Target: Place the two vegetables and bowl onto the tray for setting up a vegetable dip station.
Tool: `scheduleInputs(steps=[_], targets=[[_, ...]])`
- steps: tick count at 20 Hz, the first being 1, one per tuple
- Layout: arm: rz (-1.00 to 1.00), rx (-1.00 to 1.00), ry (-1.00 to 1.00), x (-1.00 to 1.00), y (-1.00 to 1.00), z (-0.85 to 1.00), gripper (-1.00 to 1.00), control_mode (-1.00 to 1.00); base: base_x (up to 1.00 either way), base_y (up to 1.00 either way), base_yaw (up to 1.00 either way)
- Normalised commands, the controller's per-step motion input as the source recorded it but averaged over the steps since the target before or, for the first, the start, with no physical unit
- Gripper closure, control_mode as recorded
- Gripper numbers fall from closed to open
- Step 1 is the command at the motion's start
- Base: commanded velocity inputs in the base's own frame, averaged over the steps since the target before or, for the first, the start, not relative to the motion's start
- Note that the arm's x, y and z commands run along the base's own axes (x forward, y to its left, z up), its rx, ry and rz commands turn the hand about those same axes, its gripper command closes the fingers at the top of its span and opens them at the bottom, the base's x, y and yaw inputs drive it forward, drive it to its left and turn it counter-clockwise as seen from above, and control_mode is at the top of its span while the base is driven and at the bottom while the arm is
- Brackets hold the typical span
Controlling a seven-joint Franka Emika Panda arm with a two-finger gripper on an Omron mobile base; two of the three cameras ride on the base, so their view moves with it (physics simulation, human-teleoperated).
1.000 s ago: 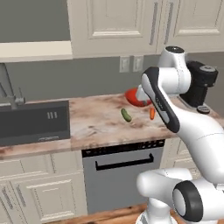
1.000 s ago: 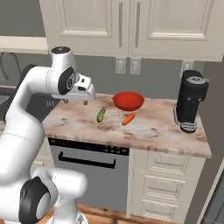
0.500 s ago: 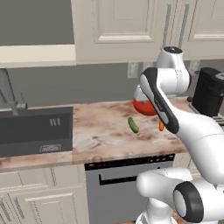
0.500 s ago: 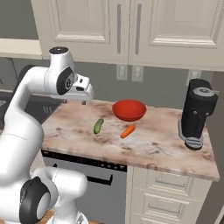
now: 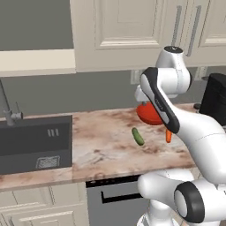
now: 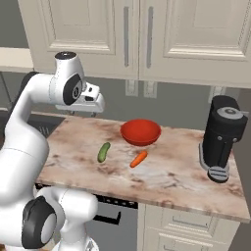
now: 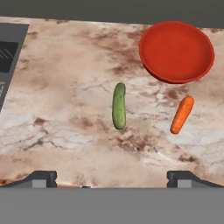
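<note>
The red bowl [image 6: 140,132] [image 5: 149,115] [image 7: 176,51] sits upright on the marble counter [image 6: 171,176], toward the back. In front of it lie a green cucumber [image 6: 103,152] [image 5: 137,136] [image 7: 119,106] and, to its right, an orange carrot [image 6: 138,159] [image 5: 168,135] [image 7: 181,114]. My gripper [image 6: 83,112] [image 7: 113,178] hangs open and empty above the counter's left part, well clear of all three, looking down on them. The tray is out of view.
A dark sink [image 5: 31,141] with a faucet [image 5: 9,112] lies left of the counter; its edge shows in the hand view [image 7: 8,48]. A black coffee machine [image 6: 221,139] stands at the counter's right end. Cabinets hang overhead, and a dishwasher [image 5: 114,198] sits below.
The whole picture has shifted in both base views, so the base has driven; bowl and vegetables now appear larger and nearer. The gripper stays open and empty.
</note>
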Motion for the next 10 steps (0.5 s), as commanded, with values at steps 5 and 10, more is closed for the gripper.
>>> scheduleInputs(steps=[5,10], targets=[[0.0,0.0,0.0,0.0,0.0,0.0,-1.0,1.0,0.19,0.03,-0.13],[0.0,0.0,0.0,0.0,0.0,0.0,-1.0,1.0,0.18,0.01,-0.09]])
